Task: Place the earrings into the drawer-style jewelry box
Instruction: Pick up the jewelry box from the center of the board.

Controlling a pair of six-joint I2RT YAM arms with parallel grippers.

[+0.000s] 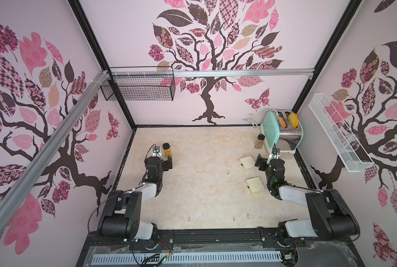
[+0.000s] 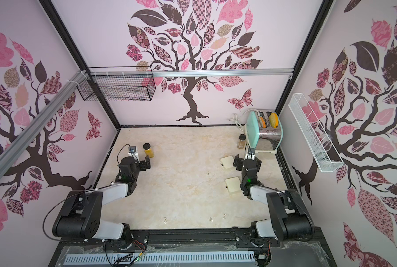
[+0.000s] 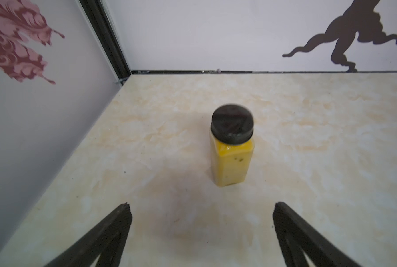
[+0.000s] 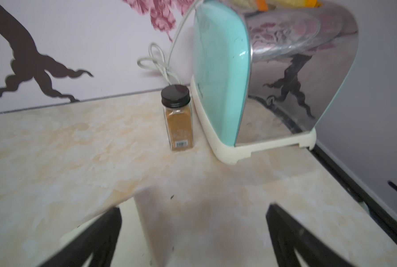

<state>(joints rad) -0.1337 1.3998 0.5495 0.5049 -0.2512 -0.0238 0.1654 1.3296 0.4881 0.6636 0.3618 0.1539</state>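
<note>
The left fingers [image 3: 114, 231] and right fingers [image 4: 287, 233] stand open and empty. Three earrings [image 1: 234, 219] lie at the front edge of the bench [image 1: 193, 198], well behind both. The fourth earring [image 1: 228, 172] lies nearer the right fingers, to their left, beside the jewelry box [image 1: 254, 185].

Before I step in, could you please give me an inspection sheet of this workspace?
Surface: pale marbled table, no spills seen.
Job's things: four earrings loose on the table, one mid-table, three near the front edge; two cream boxes beside the right arm.
Clutter: yellow jar ahead of the left pincer; brown jar beside the toaster.
Grippers: left pincer open, empty; right pincer open, empty.
Cables: white cord looped behind the toaster.
Surroundings: black wire basket on the rear wall; white wire shelf on the right wall.
</note>
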